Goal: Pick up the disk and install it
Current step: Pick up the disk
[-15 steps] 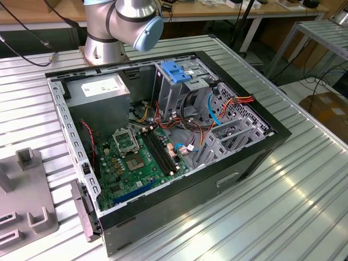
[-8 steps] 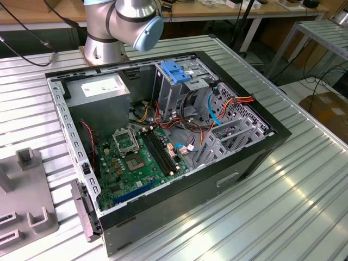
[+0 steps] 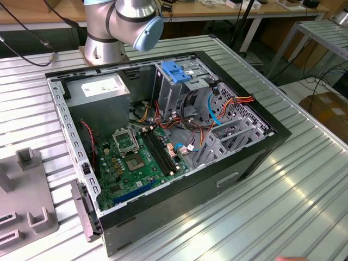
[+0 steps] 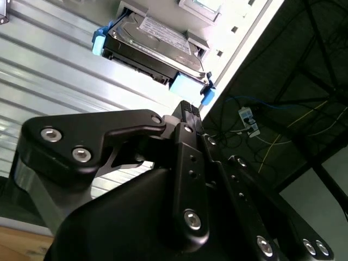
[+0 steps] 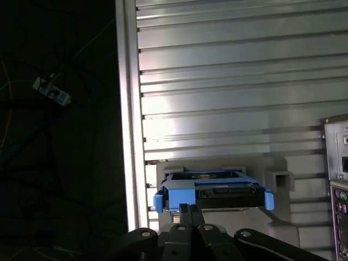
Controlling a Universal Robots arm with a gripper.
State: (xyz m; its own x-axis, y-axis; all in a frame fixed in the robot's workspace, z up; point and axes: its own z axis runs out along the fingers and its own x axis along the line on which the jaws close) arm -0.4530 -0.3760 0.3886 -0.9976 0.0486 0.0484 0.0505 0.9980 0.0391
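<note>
The disk [image 4: 155, 46] is a grey metal drive in a bright blue carrier frame. It stands upright on its edge in a grey holder [image 5: 277, 179] on the ribbed metal table, close to the table's edge. My gripper [image 5: 191, 209] is a short way above the disk and not touching it. In both wrist views the black fingertips [image 4: 187, 109] are pressed together with nothing between them. The open computer case [image 3: 163, 136] lies on its side in the exterior view, with a tall metal cage carrying a wide blue tab [image 3: 176, 70].
The arm's base [image 3: 117, 27] stands behind the case. A grey fixture [image 3: 24, 201] sits at the exterior view's left. The case's rear panel [image 5: 337, 179] is near the holder. Beyond the table edge [image 5: 128, 136] are dark floor and cables. Loose wires [image 3: 196, 136] cross the motherboard.
</note>
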